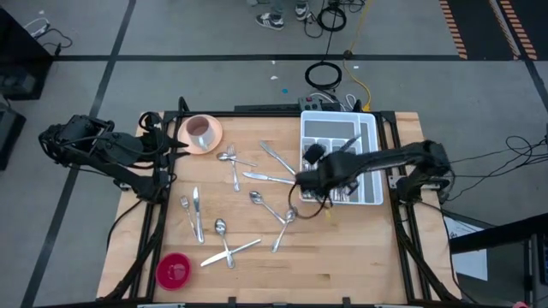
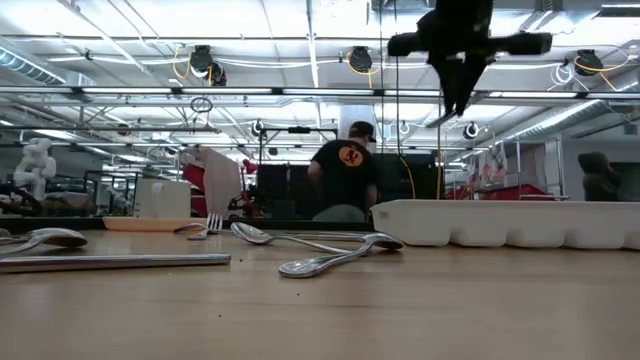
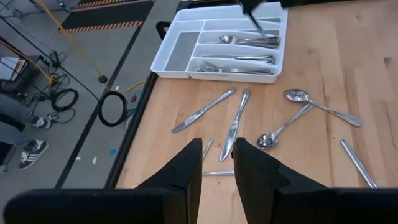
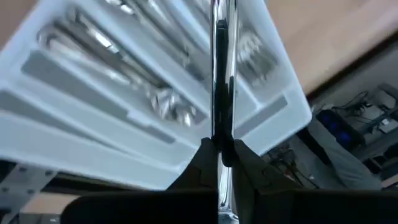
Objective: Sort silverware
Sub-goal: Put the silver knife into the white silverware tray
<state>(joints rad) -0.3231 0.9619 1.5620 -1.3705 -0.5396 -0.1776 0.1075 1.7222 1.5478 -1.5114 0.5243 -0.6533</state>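
Observation:
Loose silverware lies flat over the wooden table: knives (image 1: pixel 276 156), spoons (image 1: pixel 229 159), a fork and knife (image 1: pixel 193 212), and crossed pieces (image 1: pixel 229 250). More lie sorted in the white tray (image 1: pixel 373 162) at the far right. My right gripper (image 1: pixel 332 154) hangs above the tray, shut on one slim silver piece (image 4: pixel 221 68). I cannot tell whether that piece is a knife, fork or spoon. The left wrist view shows this gripper high over the tray (image 3: pixel 250 7). My left gripper (image 3: pixel 217 163) waits at the table's left edge, open, with nothing between its fingers. My right gripper pinches the slim silver piece (image 4: pixel 221 121) between its two fingers (image 4: pixel 200 158). The piece runs along the fingers and sticks out well beyond them. It slants down toward the tray's compartments, lifted clear of tray and table.
A pink cup on its saucer (image 1: pixel 202 133) stands at the far left and a red round dish (image 1: pixel 174 270) at the near left corner. The near right part of the table (image 1: pixel 342 257) is bare wood. A person (image 2: pixel 345 170) stands in the room beyond the table.

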